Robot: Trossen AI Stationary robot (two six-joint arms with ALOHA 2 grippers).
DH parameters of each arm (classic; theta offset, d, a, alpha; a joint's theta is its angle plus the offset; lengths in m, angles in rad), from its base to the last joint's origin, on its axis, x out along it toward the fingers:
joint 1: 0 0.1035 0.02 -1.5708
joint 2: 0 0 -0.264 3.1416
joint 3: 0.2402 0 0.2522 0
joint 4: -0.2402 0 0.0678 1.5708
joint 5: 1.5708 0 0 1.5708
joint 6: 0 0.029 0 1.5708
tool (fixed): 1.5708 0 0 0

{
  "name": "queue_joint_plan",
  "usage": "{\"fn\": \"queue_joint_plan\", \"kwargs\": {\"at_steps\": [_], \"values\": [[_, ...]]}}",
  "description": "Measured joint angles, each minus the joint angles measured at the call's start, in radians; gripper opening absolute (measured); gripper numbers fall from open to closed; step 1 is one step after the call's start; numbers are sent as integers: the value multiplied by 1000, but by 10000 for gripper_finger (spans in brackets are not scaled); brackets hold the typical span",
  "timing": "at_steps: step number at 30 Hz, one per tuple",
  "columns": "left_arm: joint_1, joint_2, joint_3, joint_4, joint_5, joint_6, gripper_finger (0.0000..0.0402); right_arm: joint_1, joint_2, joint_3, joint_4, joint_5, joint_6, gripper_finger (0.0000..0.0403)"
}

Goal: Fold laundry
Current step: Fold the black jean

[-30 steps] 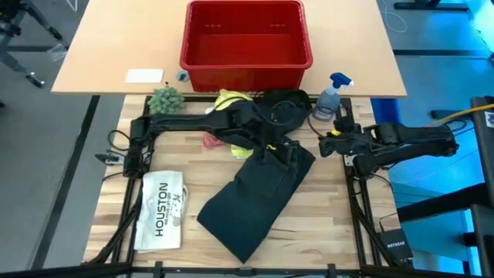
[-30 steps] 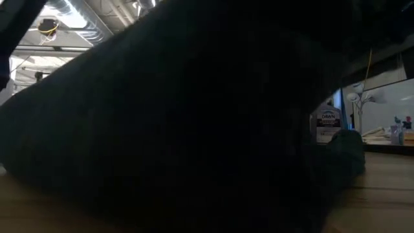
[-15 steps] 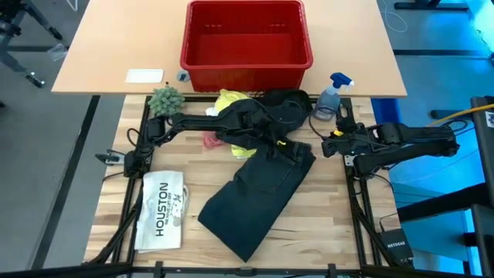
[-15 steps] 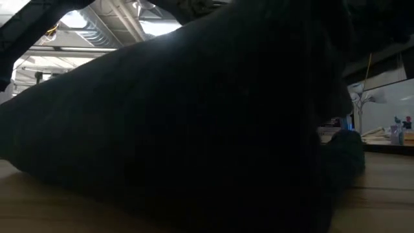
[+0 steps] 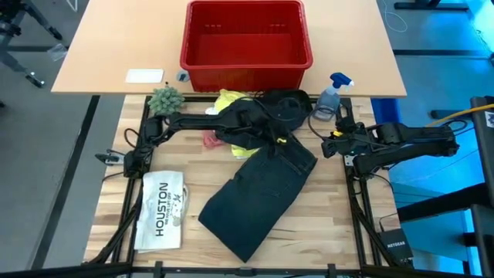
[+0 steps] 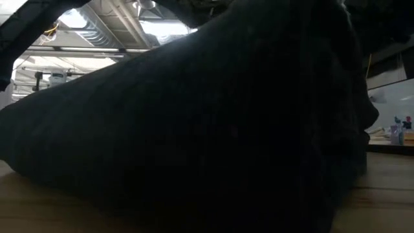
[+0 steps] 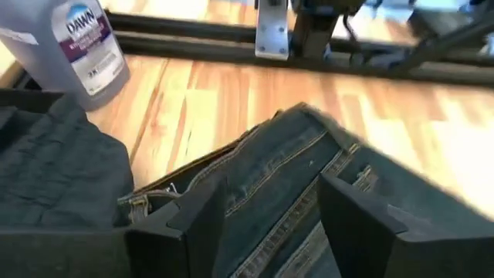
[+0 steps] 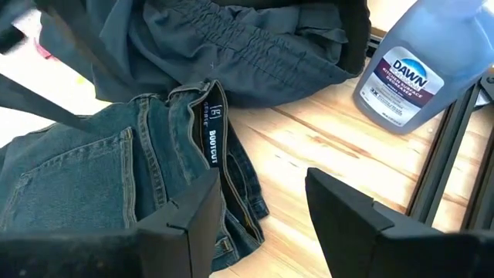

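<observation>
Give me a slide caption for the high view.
Left gripper open above folded dark jeans; right gripper waits nearby.

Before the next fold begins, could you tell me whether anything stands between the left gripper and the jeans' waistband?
Nothing visible does. The left gripper hangs open right above the jeans at their waistband, only air between. The spray bottle stands off to the side, and the right gripper waits open at the table's right edge.

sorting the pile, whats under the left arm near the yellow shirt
Under the left arm lie the yellow T-shirt, a pink cloth and dark jeans. Its open tool hovers over the jeans' waistband. Another dark garment also lies beneath the arm.
</observation>
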State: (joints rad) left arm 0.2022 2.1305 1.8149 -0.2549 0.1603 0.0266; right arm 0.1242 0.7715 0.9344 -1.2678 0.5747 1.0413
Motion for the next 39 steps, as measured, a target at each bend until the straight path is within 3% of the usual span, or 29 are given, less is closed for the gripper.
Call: {"fn": "queue_joint_plan", "kwargs": {"at_steps": [7,11,14,18,21,26,31,35,39], "values": [[-33,-202,0,-130,104,-163,156,0,-4,0,3,-30,-58,182],[-118,-371,0,-308,97,-192,125,0,-5,0,59,-67,-135,182],[-209,-477,-24,-468,0,-257,108,1,-3,0,142,-106,-201,182],[-366,-550,-116,-593,-229,-418,90,1,21,0,260,-132,-266,182],[-483,-600,-236,-523,-403,-578,81,1,60,0,315,-141,-290,182],[-631,-668,-502,-294,-583,-890,80,0,139,0,349,-155,-299,182],[-761,-707,-739,-140,-648,-1297,109,0,210,0,349,-158,-298,182],[-877,-695,-868,6,-688,-1594,141,-22,261,0,366,-209,-359,182],[-982,-686,-925,160,-898,-1748,153,-29,344,0,404,-292,-525,182]]}}
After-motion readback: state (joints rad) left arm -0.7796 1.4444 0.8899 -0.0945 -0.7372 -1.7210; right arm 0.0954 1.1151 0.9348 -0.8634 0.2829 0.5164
